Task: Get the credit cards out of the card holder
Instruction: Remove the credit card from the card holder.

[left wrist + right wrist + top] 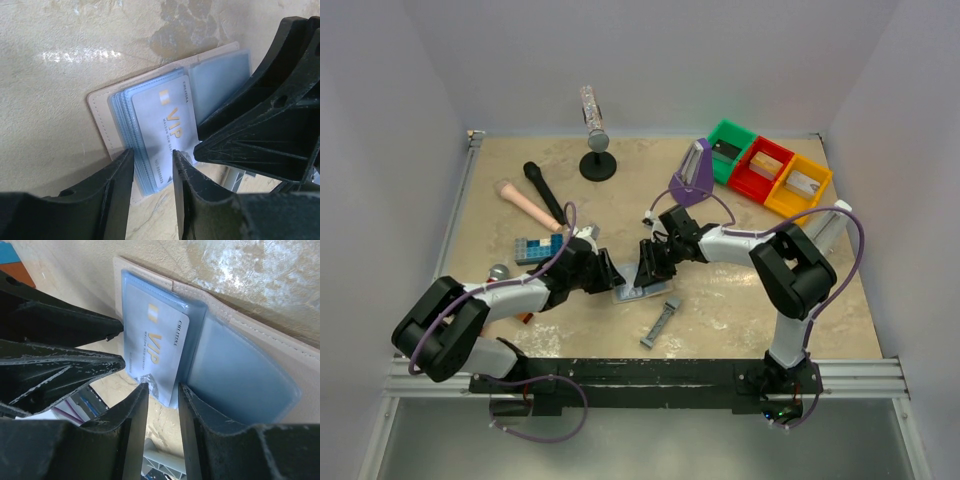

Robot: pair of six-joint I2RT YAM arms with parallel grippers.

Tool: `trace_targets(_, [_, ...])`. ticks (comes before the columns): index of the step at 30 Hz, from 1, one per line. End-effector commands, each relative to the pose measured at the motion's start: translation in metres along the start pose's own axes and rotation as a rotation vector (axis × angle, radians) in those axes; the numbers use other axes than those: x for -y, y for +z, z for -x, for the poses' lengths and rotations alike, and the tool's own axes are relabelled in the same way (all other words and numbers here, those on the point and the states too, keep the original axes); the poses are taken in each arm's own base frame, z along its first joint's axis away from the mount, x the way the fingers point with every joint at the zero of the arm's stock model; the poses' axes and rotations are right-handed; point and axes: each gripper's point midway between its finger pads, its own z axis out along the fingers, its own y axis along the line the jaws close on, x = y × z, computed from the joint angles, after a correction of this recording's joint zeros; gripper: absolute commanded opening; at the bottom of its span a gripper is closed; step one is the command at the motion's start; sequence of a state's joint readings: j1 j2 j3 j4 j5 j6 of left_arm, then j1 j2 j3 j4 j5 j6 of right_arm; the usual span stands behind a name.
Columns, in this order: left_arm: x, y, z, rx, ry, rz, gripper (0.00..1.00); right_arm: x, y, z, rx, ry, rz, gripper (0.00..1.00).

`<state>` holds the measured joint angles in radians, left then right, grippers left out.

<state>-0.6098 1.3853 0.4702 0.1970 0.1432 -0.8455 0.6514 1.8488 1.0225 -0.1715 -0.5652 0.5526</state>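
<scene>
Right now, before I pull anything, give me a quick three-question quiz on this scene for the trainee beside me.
1. True or false: the card holder lies folded shut.
2. Which word is printed large on the silver-grey card? A) VIP B) BANK C) GOLD
3. Which grippers are down at the card holder?

Key
1. False: it lies open, pockets up.
2. A.
3. Both: the left gripper and the right gripper. Each has its jaws apart over the card, which sits partly in its pocket.
</scene>
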Motion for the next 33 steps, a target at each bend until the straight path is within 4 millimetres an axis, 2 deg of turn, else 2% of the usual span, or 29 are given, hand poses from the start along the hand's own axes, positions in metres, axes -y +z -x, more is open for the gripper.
trace_targets(1, [-0.003, -0.002, 0.000, 0.011, 0.025, 0.009, 0.38, -0.015, -0.003, 0.015, 0.042, -0.019, 0.044, 0.34])
trace_targets(13, [-0.016, 0.004, -0.009, -0.014, 0.018, 0.044, 0.20, -0.021, -0.003, 0.022, 0.088, 0.020, 0.098, 0.33])
trace_targets(27, [-0.025, 0.009, -0.017, -0.037, 0.020, 0.066, 0.10, -0.030, -0.003, 0.026, 0.129, 0.032, 0.185, 0.33])
trace_targets(33, [-0.027, 0.012, -0.020, -0.049, 0.019, 0.069, 0.07, -0.027, -0.005, 0.027, 0.157, 0.053, 0.209, 0.34])
